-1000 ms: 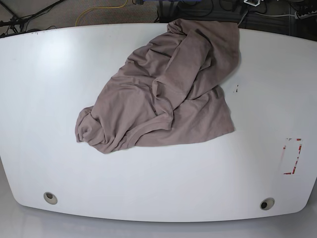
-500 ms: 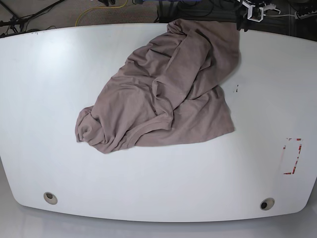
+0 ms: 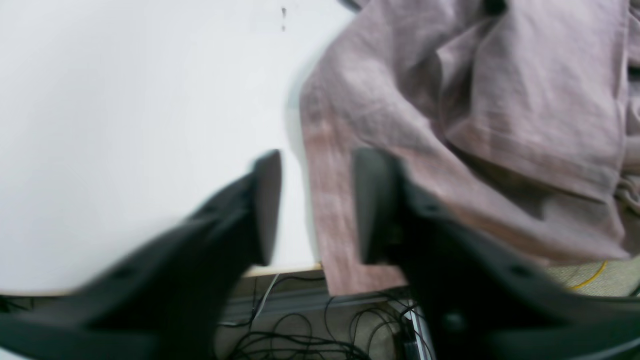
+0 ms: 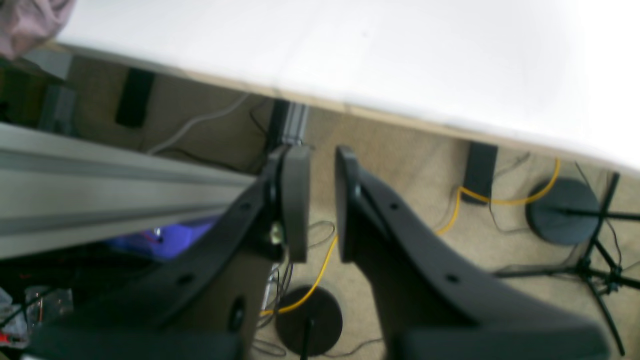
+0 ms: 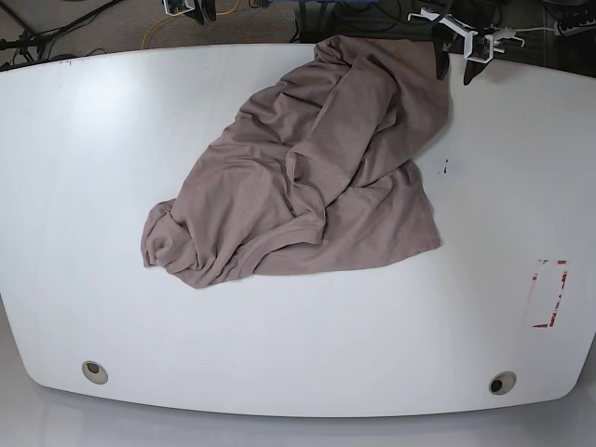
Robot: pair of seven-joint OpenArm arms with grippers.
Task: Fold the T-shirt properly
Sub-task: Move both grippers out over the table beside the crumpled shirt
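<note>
The taupe T-shirt (image 5: 307,168) lies crumpled on the white table (image 5: 93,186), from the middle back to the far edge, where part of it hangs over. My left gripper (image 5: 454,63) is at the far edge by the shirt's far right corner. In the left wrist view it (image 3: 317,210) is open, with the shirt's edge (image 3: 450,115) showing between the fingers; I cannot tell if it touches the cloth. My right gripper (image 5: 198,11) is beyond the far edge, left of the shirt. In the right wrist view it (image 4: 320,210) is narrowly open and empty, over the floor.
A red-marked patch (image 5: 549,293) is at the table's right side, and a small mark (image 5: 444,168) is beside the shirt. Two round holes (image 5: 93,372) (image 5: 502,383) sit near the front edge. Cables and stands (image 4: 565,210) lie on the floor behind the table.
Both grippers have come into the base view at the far edge. The left one has moved in toward the shirt's far right corner. The shirt has not moved.
</note>
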